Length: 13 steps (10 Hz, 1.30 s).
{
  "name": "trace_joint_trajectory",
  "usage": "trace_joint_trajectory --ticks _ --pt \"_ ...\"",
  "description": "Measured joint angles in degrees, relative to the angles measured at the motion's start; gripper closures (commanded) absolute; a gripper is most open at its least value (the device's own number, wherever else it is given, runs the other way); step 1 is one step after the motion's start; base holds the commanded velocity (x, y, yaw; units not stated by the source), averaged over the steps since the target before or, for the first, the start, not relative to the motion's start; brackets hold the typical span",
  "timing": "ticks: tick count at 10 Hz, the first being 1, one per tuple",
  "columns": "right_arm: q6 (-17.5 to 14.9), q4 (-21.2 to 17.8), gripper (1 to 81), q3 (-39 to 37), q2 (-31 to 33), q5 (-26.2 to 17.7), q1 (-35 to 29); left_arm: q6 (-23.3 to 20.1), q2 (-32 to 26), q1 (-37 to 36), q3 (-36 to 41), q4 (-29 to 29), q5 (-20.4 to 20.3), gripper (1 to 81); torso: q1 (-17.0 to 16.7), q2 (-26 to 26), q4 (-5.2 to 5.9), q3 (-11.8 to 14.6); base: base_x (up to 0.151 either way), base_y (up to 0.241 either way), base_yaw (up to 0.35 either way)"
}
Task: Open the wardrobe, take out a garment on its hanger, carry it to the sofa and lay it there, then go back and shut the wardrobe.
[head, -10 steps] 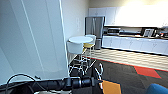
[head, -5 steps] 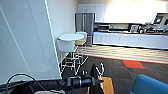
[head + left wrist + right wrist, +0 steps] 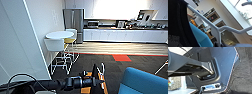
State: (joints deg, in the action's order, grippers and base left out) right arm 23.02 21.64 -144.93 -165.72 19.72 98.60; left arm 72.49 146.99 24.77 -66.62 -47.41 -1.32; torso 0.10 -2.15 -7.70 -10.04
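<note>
Where carpet begins, stools (image 3: 60, 53) beside sofa (image 3: 143, 81)

Matt black cloth garment (image 3: 178, 25), smooth white hanger (image 3: 218, 29), blue upholstered sofa (image 3: 145, 81).

The sofa (image 3: 145, 81) shows just one blue corner, the rest cut off by the head view's lower right edge, and the left end effector (image 3: 96, 81) is a dark blur whose fingers can't be read. In the left wrist view the garment (image 3: 176, 25) runs off the frame, its grey print too smeared to read, and the hanger (image 3: 218, 29) loses its hook beyond the edge. On the far tabletop (image 3: 125, 28) the appliances are too small to tell apart.
</note>
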Motion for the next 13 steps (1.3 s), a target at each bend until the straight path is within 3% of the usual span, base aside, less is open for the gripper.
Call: trace_joint_trajectory --ticks 5,9,13 --pt "0.0 -0.2 1.0 -0.2 0.0 0.0 0.0 -0.1 -0.3 0.7 0.1 -0.9 0.1 81.1 0.0 0.0 0.02 0.0 0.000 0.000 -0.283" --pt "0.0 -0.1 1.0 -0.4 -0.5 0.0 0.1 -0.2 -1.1 0.7 1.3 -1.7 0.3 81.1 0.0 0.0 0.02 -4.7 0.000 0.000 -0.283" --pt "0.0 -0.1 1.0 -0.4 -0.5 0.2 -0.6 -0.2 -1.6 0.5 1.9 -1.8 0.1 81.1 0.0 0.0 0.02 -5.4 0.000 0.000 -0.282"
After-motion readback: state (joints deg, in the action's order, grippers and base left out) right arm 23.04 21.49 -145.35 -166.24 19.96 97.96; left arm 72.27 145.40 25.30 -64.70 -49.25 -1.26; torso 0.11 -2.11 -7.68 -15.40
